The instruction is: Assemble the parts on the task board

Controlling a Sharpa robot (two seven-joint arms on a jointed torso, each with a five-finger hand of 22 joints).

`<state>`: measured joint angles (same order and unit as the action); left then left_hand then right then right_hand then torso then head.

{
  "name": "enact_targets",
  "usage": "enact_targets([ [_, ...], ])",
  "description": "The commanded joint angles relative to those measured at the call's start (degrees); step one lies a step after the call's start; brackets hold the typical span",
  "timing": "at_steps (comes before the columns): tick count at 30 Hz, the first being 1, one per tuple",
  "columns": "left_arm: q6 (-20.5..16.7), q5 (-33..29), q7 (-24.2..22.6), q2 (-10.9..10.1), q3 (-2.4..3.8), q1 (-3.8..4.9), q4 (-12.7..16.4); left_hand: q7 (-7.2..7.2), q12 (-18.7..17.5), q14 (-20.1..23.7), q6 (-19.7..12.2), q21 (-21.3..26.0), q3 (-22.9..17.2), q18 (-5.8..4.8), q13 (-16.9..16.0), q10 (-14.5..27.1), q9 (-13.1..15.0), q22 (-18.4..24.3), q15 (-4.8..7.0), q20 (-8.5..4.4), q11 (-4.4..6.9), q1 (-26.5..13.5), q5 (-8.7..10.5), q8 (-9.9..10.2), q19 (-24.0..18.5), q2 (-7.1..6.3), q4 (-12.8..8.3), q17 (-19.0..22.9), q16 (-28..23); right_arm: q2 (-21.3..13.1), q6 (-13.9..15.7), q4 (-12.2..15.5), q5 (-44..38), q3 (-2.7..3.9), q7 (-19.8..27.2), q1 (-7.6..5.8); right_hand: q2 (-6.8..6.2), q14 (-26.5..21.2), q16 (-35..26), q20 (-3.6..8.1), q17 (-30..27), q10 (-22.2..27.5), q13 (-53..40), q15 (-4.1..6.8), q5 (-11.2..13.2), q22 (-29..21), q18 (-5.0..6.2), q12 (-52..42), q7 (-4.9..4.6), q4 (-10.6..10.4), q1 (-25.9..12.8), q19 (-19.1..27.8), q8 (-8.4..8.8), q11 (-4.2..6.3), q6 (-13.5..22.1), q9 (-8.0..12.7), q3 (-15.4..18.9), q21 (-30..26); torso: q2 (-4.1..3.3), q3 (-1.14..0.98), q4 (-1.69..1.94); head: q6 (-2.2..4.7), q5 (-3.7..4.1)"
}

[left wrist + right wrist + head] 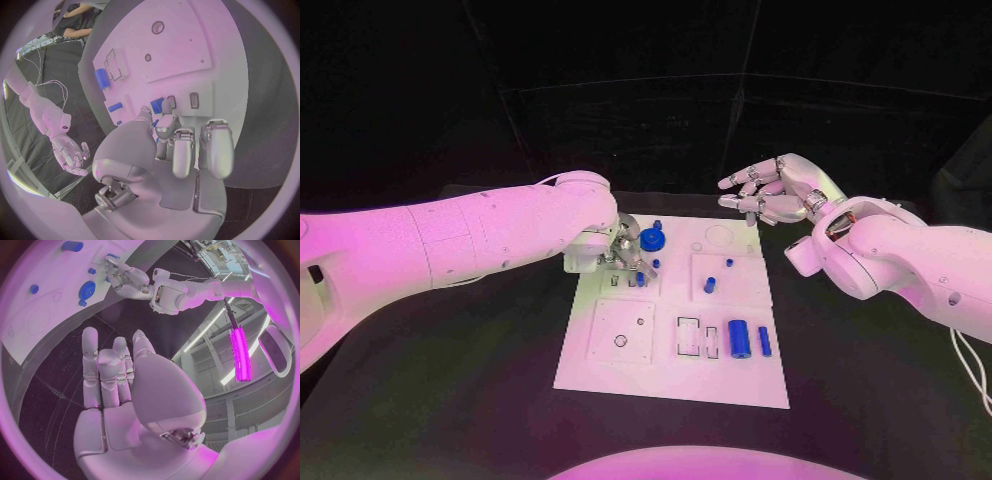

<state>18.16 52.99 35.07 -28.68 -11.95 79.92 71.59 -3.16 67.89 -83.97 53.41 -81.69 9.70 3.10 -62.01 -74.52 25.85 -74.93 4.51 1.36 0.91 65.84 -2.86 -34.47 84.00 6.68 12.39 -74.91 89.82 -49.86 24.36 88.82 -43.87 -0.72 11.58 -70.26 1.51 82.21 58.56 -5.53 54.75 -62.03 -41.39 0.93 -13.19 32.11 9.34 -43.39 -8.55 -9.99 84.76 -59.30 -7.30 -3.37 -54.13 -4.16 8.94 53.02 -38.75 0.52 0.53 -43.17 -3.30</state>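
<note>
Hovering off the task board (pixel 669 375) edge, right hand (pixel 773 190) empty.

A black table (pixel 473 400) is filling the foreground, pink light washing over everything on it. Behind it a dark wall (pixel 733 110) is rising — crossed by thin pale seams. In the right wrist view a long lamp (pixel 239 354) is glowing magenta beside a grey wall (pixel 212 370) — shelving (pixel 219 252) is showing above.

Pink-violet light washes everything; dark surroundings, sharp head view, wrist views bend at edges.
</note>
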Motion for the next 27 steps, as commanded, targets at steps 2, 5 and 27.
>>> enact_targets([
  [2, 0.8, 0.3, 0.4, 0.1, 0.02, 0.04, -0.1, -0.01, 0.1, -6.0, -0.5, -0.3, -0.2, -0.41, 0.0, 0.3, 0.2, -1.2, 0.09, 0.12, 0.05, 0.6, 0.11, -0.3, 1.7, 0.04, -0.6, -15.1, 0.2, 0.1, -0.5, 0.0, 0.2, 0.03, 0.1, -0.12, 0.19, 0.4, -0.1, 0.01, -0.1, 0.0, 0.1, -0.07, -0.3, 0.0, 1.02, 0.3, 0.04, 0.2, 0.4, -0.2, -0.35, -0.05, 0.3, 0.0, 0.2, -0.2, 0.0, 0.03, 0.05, -0.1, -0.03],
  [5, 0.7, 0.3, 0.4, 0.1, 0.02, 0.04, -0.2, 0.0, 0.1, -6.0, -0.7, -0.3, -0.7, -0.4, 0.0, 0.3, 0.4, -1.2, 0.1, 0.12, 0.05, 1.2, 0.1, -0.4, 1.6, 0.35, -1.2, -15.1, 0.2, 0.2, -0.5, -0.1, 0.2, 0.03, 0.0, -0.12, 0.19, 0.4, -0.1, 0.01, -0.1, 0.0, 0.1, -0.07, -0.3, 0.0, 1.02, 0.3, 0.04, 0.2, 0.4, -0.2, -0.35, -0.05, 0.3, 0.0, 0.2, -0.2, 0.02, 0.03, 0.01, -0.1, -0.05],
  [27, -6.7, -0.1, -2.3, -2.4, 0.01, -0.06, 2.7, -0.22, -3.0, -6.0, -3.3, 0.5, -37.6, -0.17, 2.3, 0.8, 3.3, -0.7, -0.02, 0.29, 0.14, 2.2, -0.85, -1.0, 1.2, -3.6, -17.5, -15.1, 0.2, 0.6, -1.4, -0.5, 0.2, 0.02, -0.6, -0.12, 0.4, 0.3, -0.9, 0.0, -0.3, 0.2, 0.6, -0.13, -1.6, -1.0, 1.13, 0.5, -0.05, 0.4, 0.9, 0.3, -0.39, -0.13, 0.4, 0.1, 0.4, -1.1, 0.09, -0.03, 0.14, -0.36, 0.1],
])
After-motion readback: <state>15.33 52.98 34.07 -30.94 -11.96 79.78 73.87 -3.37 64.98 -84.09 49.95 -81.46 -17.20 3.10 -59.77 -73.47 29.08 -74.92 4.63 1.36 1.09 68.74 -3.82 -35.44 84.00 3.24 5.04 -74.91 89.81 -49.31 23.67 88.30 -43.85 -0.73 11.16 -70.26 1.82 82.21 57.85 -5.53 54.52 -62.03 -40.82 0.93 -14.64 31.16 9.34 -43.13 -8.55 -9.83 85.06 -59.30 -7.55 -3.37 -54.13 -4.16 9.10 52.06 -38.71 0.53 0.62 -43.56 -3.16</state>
